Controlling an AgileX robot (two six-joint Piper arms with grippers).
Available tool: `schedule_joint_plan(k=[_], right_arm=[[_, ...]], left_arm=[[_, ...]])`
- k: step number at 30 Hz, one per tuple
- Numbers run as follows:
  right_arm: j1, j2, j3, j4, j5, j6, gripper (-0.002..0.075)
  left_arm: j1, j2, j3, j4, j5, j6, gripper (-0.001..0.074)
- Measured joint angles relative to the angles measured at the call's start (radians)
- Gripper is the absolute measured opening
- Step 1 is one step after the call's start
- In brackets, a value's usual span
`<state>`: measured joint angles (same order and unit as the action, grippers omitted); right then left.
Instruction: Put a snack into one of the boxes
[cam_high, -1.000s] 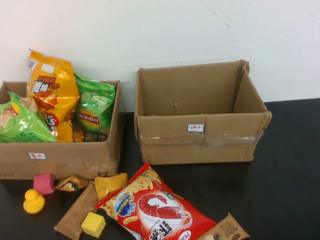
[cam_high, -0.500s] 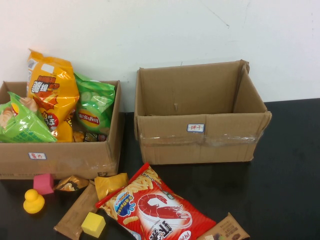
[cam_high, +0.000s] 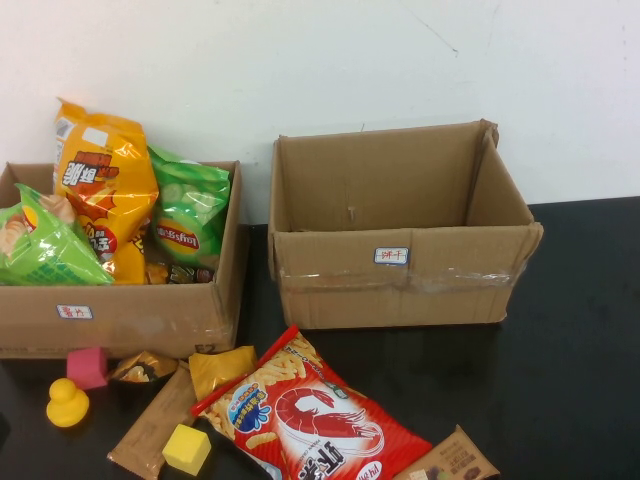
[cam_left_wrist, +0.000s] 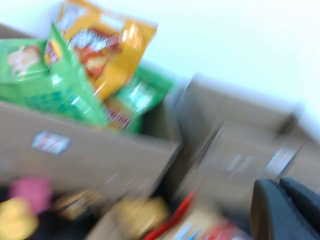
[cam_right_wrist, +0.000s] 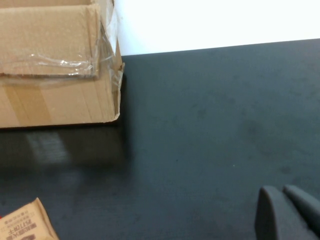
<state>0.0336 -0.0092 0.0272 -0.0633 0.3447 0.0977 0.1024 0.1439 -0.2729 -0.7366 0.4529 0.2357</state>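
Observation:
A red shrimp-chip bag (cam_high: 315, 420) lies on the black table in front of the two cardboard boxes. The left box (cam_high: 130, 320) holds orange (cam_high: 105, 185) and green (cam_high: 190, 215) chip bags. The right box (cam_high: 400, 290) looks empty. A yellow packet (cam_high: 222, 368), a brown bar (cam_high: 150, 425) and a brown packet (cam_high: 455, 462) lie beside the red bag. Neither gripper shows in the high view. My left gripper (cam_left_wrist: 283, 212) is shut and empty, facing the boxes; the red bag (cam_left_wrist: 200, 227) is blurred below. My right gripper (cam_right_wrist: 286, 212) is shut and empty over bare table right of the right box (cam_right_wrist: 55, 65).
A yellow duck (cam_high: 67, 403), a pink block (cam_high: 87, 367), a yellow cube (cam_high: 186, 448) and a small dark wrapped snack (cam_high: 142, 368) lie at the front left. A white wall stands behind the boxes. The black tabletop (cam_high: 570, 380) stretches right of the right box.

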Motion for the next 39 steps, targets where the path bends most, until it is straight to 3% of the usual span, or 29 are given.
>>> schedule_joint_plan(k=[6,13,15,20,23,27,39], right_arm=[[0.000,0.000,0.000,0.000,0.000,0.000,-0.0001],[0.000,0.000,0.000,0.000,0.000,0.000,-0.0001],[0.000,0.000,0.000,0.000,0.000,0.000,-0.0001],[0.000,0.000,0.000,0.000,0.000,0.000,-0.0001],[0.000,0.000,0.000,0.000,0.000,0.000,-0.0001],[0.000,0.000,0.000,0.000,0.000,0.000,-0.0001],[0.000,0.000,0.000,0.000,0.000,0.000,-0.0001]], left_arm=[[-0.014,0.368,-0.219,0.357,0.208,0.032,-0.0001],[-0.124,0.740,-0.353,0.489,0.103,0.047,0.0020],[-0.145,0.837,-0.377,0.505,0.082,0.049,0.0086],[-0.157,1.078,-0.419,0.465,0.043,0.020,0.0503],[-0.159,1.197,-0.434,0.445,-0.011,-0.008,0.0637],[-0.159,1.328,-0.440,0.439,-0.137,-0.022,0.0678],[-0.161,1.623,-0.447,0.433,-0.485,-0.005,0.0670]])
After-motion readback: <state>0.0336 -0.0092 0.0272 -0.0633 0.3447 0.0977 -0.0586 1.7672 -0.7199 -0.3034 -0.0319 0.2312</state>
